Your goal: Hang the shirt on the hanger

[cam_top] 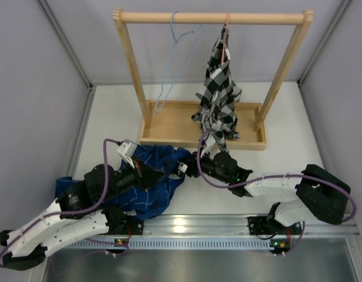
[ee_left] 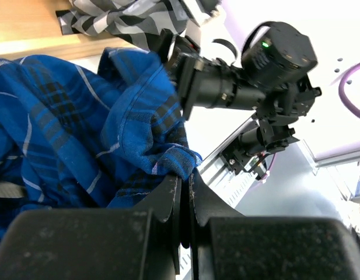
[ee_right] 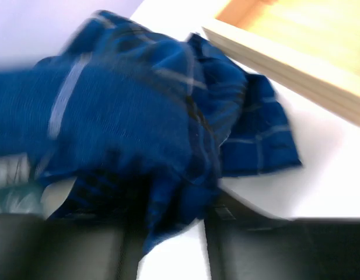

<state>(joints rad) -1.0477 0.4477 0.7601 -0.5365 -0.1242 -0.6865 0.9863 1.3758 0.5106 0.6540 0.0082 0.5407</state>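
The dark blue plaid shirt (cam_top: 152,197) lies crumpled on the table between my two arms, partly under the left arm. My left gripper (cam_top: 171,172) is shut on a fold of the shirt (ee_left: 139,116); the cloth sits pinched at its fingertips (ee_left: 185,178). My right gripper (cam_top: 190,165) is at the shirt's right edge. In the blurred right wrist view its fingers stand apart around a hanging fold of the shirt (ee_right: 139,116), with white table showing in the gap (ee_right: 175,245). The light-blue wire hanger (cam_top: 171,56) hangs empty from the rack's rail, far from both grippers.
A wooden rack (cam_top: 257,17) with a tray base (cam_top: 175,126) stands at the back. A black-and-white checked shirt (cam_top: 219,94) hangs on a pink hanger (cam_top: 227,22) at its right, its hem close above my right wrist. Grey walls close in both sides.
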